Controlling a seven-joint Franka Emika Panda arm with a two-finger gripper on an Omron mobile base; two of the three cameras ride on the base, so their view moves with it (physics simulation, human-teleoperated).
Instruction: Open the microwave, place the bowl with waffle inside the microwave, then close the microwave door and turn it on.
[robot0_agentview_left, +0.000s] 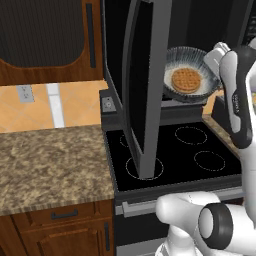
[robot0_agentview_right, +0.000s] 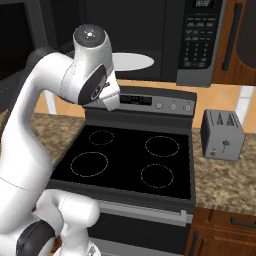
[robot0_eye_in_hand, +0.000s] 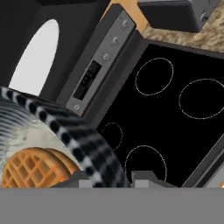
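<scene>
The microwave (robot0_agentview_right: 150, 30) hangs over the stove with its door (robot0_agentview_left: 145, 85) swung wide open to the left, edge-on in the left base view. Its white turntable plate (robot0_agentview_right: 131, 61) lies bare inside, also seen in the hand view as the turntable plate (robot0_eye_in_hand: 35, 57). My gripper (robot0_agentview_left: 212, 60) is shut on the right rim of the striped blue-grey bowl (robot0_agentview_left: 190, 75). The bowl hangs tilted in the air at the microwave's opening, above the back of the stove. The waffle (robot0_agentview_left: 186, 80) lies in it. In the hand view the bowl's rim (robot0_eye_in_hand: 74, 135) runs between my fingertips, with the waffle (robot0_eye_in_hand: 33, 168) beside them.
A black stove top (robot0_agentview_right: 130, 160) with burner rings lies below, its control strip (robot0_agentview_right: 150, 102) at the back. A grey toaster (robot0_agentview_right: 222, 134) stands on the granite counter to the right. More counter (robot0_agentview_left: 50, 165) stretches to the left. The button panel (robot0_agentview_right: 200, 35) is on the microwave's right.
</scene>
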